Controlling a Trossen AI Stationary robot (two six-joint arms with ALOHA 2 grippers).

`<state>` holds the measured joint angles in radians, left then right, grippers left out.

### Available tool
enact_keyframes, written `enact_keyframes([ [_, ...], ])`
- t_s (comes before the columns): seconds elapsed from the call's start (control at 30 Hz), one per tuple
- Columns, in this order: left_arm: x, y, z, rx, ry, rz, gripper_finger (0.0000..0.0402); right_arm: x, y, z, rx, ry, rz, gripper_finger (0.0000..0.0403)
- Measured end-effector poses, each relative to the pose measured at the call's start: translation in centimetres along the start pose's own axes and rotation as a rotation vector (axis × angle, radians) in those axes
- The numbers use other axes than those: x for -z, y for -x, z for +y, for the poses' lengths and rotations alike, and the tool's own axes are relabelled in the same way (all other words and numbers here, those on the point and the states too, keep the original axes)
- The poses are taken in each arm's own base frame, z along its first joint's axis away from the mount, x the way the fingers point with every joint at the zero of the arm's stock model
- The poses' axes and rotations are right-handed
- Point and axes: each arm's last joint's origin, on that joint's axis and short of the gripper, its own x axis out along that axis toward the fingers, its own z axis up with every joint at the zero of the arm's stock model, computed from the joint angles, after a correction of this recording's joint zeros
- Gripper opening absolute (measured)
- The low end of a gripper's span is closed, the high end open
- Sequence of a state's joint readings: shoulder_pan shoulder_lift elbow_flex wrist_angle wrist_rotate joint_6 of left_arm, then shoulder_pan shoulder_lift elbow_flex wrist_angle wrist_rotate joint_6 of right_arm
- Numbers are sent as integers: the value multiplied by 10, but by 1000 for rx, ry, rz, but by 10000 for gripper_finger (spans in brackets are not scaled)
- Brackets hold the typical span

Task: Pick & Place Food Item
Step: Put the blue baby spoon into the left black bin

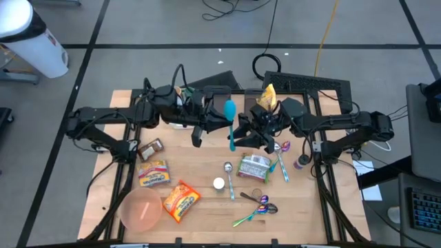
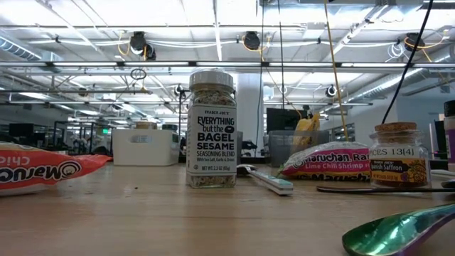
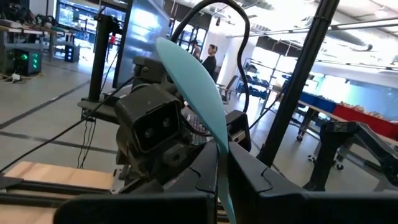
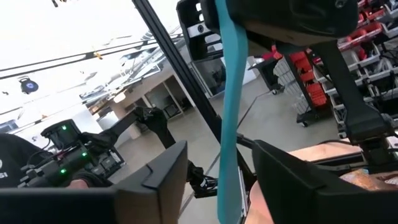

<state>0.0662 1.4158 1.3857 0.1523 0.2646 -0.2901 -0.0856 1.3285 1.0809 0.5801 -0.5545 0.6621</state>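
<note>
A teal spatula [image 1: 230, 114] hangs in the air above the table's middle, between my two arms. Its broad head [image 3: 189, 81] points toward the far edge and its handle [image 4: 229, 130] toward the near edge. My left gripper [image 1: 222, 122] comes in from the left and is shut on it. My right gripper [image 1: 242, 132] comes in from the right; its open fingers [image 4: 158, 180] stand on either side of the handle, with a gap on each side. Two orange noodle packets [image 1: 153, 173] [image 1: 180, 200] and a seasoning jar [image 1: 253, 167] lie on the table. My left gripper pinches the spatula between its two fingers [image 3: 273, 183] on the handle just below the head [image 3: 222, 163]. The fingers come about level from the table's left and lie across the handle. The spatula is lifted clear of the table.
A pink bowl [image 1: 141, 209] sits at the near left. Several spoons [image 1: 256, 205] lie at the near right. A saffron jar [image 2: 398, 155] and the seasoning jar [image 2: 212, 128] stand on the table. A small brown packet [image 1: 150, 147] lies at the left, and a yellow bag [image 1: 267, 96] at the far edge.
</note>
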Motion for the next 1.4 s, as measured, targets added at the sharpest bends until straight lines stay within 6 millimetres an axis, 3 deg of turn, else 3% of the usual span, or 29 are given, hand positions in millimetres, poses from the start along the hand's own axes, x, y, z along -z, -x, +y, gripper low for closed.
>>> enact_keyframes([
  [0.63,1,0,1,-16,3,4,14,2,0,-2,18,6,21,26],
  [1.4,2,0,1,-37,10,17,25,3,0,-3,28,23,26,15],
])
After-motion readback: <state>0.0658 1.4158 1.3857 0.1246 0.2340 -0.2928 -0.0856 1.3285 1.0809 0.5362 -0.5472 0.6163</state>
